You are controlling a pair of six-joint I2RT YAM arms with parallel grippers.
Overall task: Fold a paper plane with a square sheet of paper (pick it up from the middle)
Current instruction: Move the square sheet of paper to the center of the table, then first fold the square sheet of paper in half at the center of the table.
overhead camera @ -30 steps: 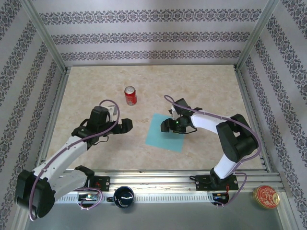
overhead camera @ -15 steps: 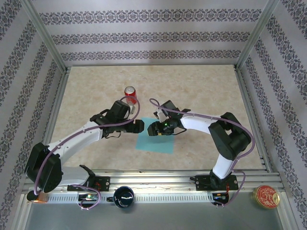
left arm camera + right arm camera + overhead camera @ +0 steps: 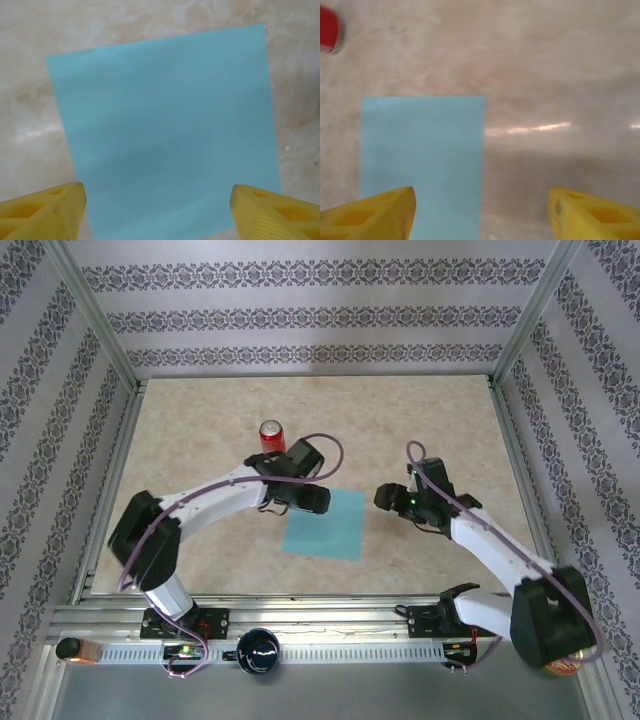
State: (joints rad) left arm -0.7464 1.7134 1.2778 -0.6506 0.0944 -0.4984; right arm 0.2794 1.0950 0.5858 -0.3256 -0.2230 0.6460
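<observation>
The square sheet of paper (image 3: 325, 523), turquoise blue, lies flat on the marbled table with no fold showing. The paper plane is out of view. My left gripper (image 3: 312, 500) hovers over the sheet's far left part. In the left wrist view its yellow fingers (image 3: 45, 215) stand wide apart over the sheet (image 3: 165, 130), open and holding nothing. My right gripper (image 3: 388, 498) sits just right of the sheet, open. The right wrist view has the sheet (image 3: 422, 160) under its left finger (image 3: 370, 215) and bare table under the other.
A red soda can (image 3: 271, 436) stands upright just beyond the left gripper, and also sits at the top left of the right wrist view (image 3: 327, 30). A dark bowl (image 3: 258, 650) and a round red tin (image 3: 555, 650) sit by the front rail. Metal frame rails border the table.
The right gripper has left the sheet and drawn back to the right. The left arm has swung right, over the sheet. The sheet ended up slightly further left.
</observation>
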